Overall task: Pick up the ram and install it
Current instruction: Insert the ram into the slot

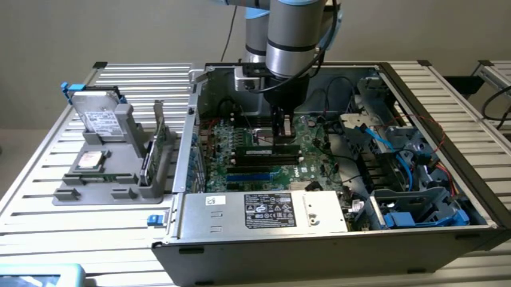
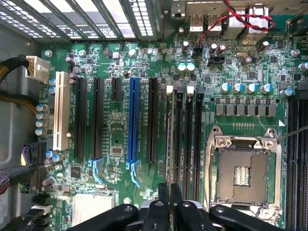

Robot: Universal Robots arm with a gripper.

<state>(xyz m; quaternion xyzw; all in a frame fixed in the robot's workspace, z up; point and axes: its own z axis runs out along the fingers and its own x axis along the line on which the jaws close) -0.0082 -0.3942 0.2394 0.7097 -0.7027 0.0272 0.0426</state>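
My fingers (image 2: 169, 187) are down inside the open computer case (image 1: 447, 113), clamped shut on the ram (image 2: 171, 144), which I grip by its upper edge. From my wrist the ram shows edge-on as a thin line running straight out from between my fingers. It is lined up along the nearest of the black memory slots (image 2: 188, 134) on the green motherboard (image 2: 115, 139). I cannot tell whether its lower edge is touching that slot or is just above it. The other memory slots lie just beside my fingers on one side, with the processor socket (image 2: 240, 173) beyond them. A blue slot (image 2: 134, 120) lies near on the other side. In the exterior view the power supply (image 1: 271, 209) sits in front of my fingers. Well apart, towards the exterior view's left, a grey holder (image 1: 108, 191) with a hard drive (image 1: 100, 116) stands on the slatted surface (image 1: 48, 239).
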